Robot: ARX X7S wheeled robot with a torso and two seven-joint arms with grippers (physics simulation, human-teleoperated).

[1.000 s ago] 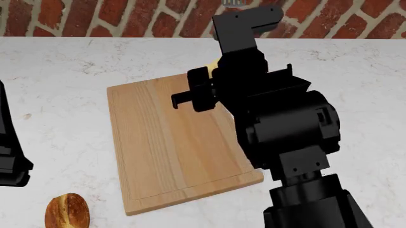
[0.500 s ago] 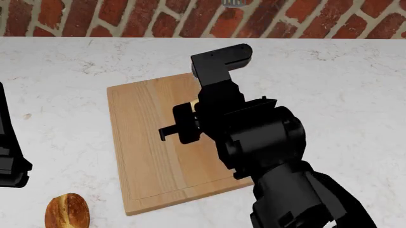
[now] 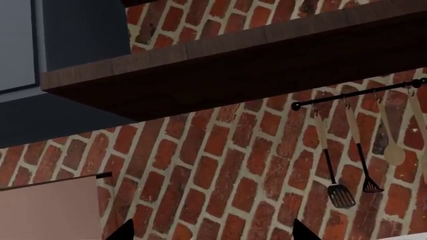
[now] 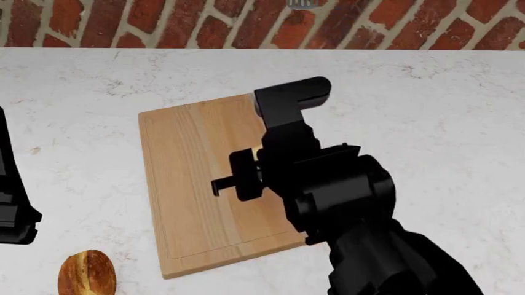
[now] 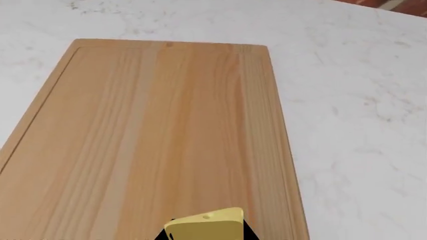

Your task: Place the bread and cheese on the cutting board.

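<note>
Right gripper point(image 4: 260, 161) hanging over the middle of the board point(image 4: 184, 184), black arm covering the board's right part in the head view. Closed on the cheese point(image 5: 203, 225): yellow wedge pinched between the two dark fingers, seen at the edge of the right wrist view with bare wood all around under it. Cannot tell if the cheese touches the board or sits just above it. Only a tiny bit of yellow showing beside the gripper in the head view.

Bread point(image 4: 86, 273) on the white counter point(image 4: 443, 123), well away from the right gripper, off past the board's near left corner, not on the board. Near the left arm at the left edge of the head view.

Left gripper point(image 3: 210, 235) pointed up at a brick wall point(image 3: 227, 165), a dark shelf point(image 3: 233, 65) and hanging spoons and spatulas. Just two black fingertips point(image 3: 123, 232) showing, far apart, nothing between them
</note>
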